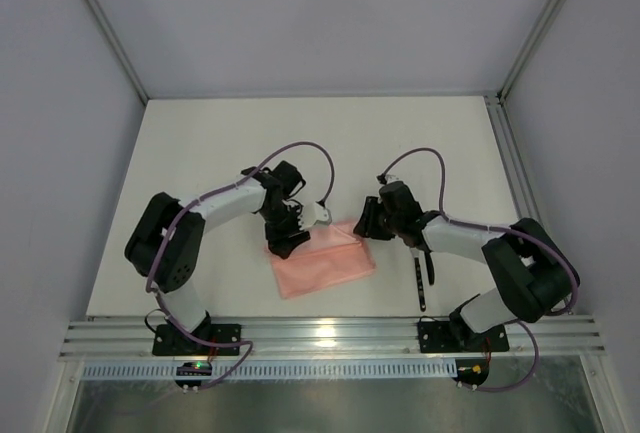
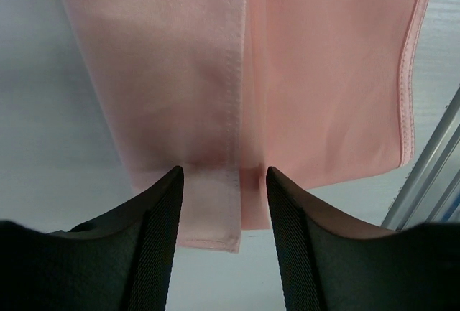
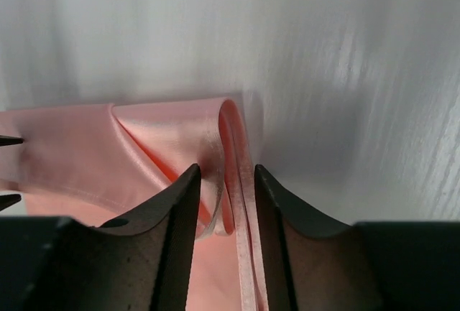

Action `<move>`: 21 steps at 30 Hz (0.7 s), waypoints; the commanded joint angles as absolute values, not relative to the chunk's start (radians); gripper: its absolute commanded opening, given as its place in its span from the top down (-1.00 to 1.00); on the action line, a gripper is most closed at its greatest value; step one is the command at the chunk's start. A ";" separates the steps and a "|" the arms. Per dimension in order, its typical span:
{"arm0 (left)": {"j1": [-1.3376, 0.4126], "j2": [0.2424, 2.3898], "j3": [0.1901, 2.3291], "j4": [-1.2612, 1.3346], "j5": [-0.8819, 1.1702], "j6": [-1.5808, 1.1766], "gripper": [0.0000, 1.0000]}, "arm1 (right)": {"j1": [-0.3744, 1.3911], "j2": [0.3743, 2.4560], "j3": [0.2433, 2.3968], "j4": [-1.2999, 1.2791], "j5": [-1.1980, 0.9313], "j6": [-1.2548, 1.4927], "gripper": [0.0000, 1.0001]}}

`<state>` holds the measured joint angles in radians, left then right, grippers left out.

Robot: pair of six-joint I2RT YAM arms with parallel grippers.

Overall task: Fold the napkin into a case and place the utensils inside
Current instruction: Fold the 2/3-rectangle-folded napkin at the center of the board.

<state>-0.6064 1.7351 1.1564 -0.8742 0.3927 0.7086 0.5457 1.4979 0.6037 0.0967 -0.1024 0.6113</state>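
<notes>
Salmon-pink napkin (image 1: 325, 265) is lying on the white table (image 1: 200, 153), folded down to a rough flat rectangle. It sits between the 2 arms, closer to the near edge than the far one. It's not a narrow case shape at this point, more of a wide layered slab. Left claw (image 1: 287, 241) is down at the cloth's far-left corner and right claw (image 1: 368, 223) is at the far-right corner.

Left wrist view: the claw is open, with its 2 fingers (image 2: 162, 239) standing well apart. A stitched hem of the top layer runs straight up the gap between them. The cloth there lies flat and nothing is pinching it. You can see 2 layers. The upper one ends at that hem, and the lower one spreads off to the right with its own hemmed edge.

Right wrist view: this claw is parted too, with a narrower gap than the left one. A raised fold of the napkin stands up in the gap, and a doubled hem runs down between the fingers (image 3: 180, 210). The jaws aren't squeezed down on it. Whether the fold brushes a finger, I can't tell.

2 utensils show: a fork with a long dark handle with pale markings, and the dark end of a knife just right of it. They're on the table to the right of the napkin, apart from the cloth and partly under the right arm.
</notes>
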 commanded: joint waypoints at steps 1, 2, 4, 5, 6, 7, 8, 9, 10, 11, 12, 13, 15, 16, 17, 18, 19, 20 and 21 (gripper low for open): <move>-0.604 1.733 1.096 -0.845 0.405 0.739 -0.03 | 0.557 1.409 0.621 0.008 -0.028 0.609 0.16; -0.606 1.730 1.085 -0.847 0.408 0.742 0.04 | 0.557 1.388 0.650 -0.067 -0.012 0.592 0.11; -0.606 1.718 1.066 -0.853 0.414 0.747 0.14 | 0.557 1.358 0.699 -0.132 0.063 0.549 0.10; -0.604 1.712 1.049 -0.857 0.414 0.750 0.17 | 0.563 1.342 0.763 -0.191 0.078 0.498 0.10; -0.606 1.703 1.043 -0.857 0.416 0.753 0.17 | 0.572 1.342 0.796 -0.218 0.107 0.471 0.10; -0.606 1.688 1.034 -0.856 0.417 0.755 0.16 | 0.587 1.347 0.828 -0.231 0.110 0.445 0.10; -0.606 1.680 1.022 -0.856 0.422 0.758 0.16 | 0.624 1.370 0.885 -0.244 0.109 0.393 0.10; -0.606 1.674 1.019 -0.856 0.437 0.759 0.15 | 0.641 1.388 0.915 -0.253 0.106 0.374 0.11; -0.606 1.664 1.016 -0.859 0.445 0.765 0.13 | 0.656 1.413 0.942 -0.252 0.033 0.348 0.11; -0.606 1.660 1.012 -0.862 0.451 0.770 0.11 | 0.672 1.463 0.978 -0.218 -0.050 0.310 0.13; -0.606 1.655 1.009 -0.859 0.454 0.772 0.09 | 0.676 1.492 0.991 -0.190 -0.125 0.301 0.14; -0.606 1.649 1.009 -0.858 0.462 0.772 0.03 | 0.678 1.523 0.999 -0.154 -0.314 0.295 0.16; -0.606 1.626 1.014 -0.867 0.489 0.772 0.00 | 0.686 1.635 1.034 -0.054 -0.456 0.314 0.31; -0.604 1.614 1.019 -0.873 0.506 0.775 -0.01 | 0.690 1.672 1.051 -0.029 -0.559 0.308 0.38; -0.603 1.602 1.025 -0.882 0.520 0.776 -0.02 | 0.699 1.707 1.092 -0.031 -0.581 0.296 0.44; -0.603 1.573 1.038 -0.905 0.541 0.776 -0.04 | 0.718 1.770 1.110 -0.032 -0.612 0.270 0.48; -0.603 1.556 1.046 -0.920 0.575 0.781 -0.04 | 0.725 1.801 1.132 -0.032 -0.653 0.261 0.51; -0.603 1.528 1.052 -0.934 0.603 0.790 -0.05 | 0.732 1.828 1.158 -0.026 -0.726 0.259 0.54; -0.604 1.514 1.064 -0.971 0.624 0.802 -0.05 | 0.735 1.854 1.166 -0.020 -0.759 0.264 0.58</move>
<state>-0.6010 1.6131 1.0168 -0.9436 0.4850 0.7448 0.6952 1.7958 1.1130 -0.0391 -0.5034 0.3199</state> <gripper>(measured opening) 0.524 0.227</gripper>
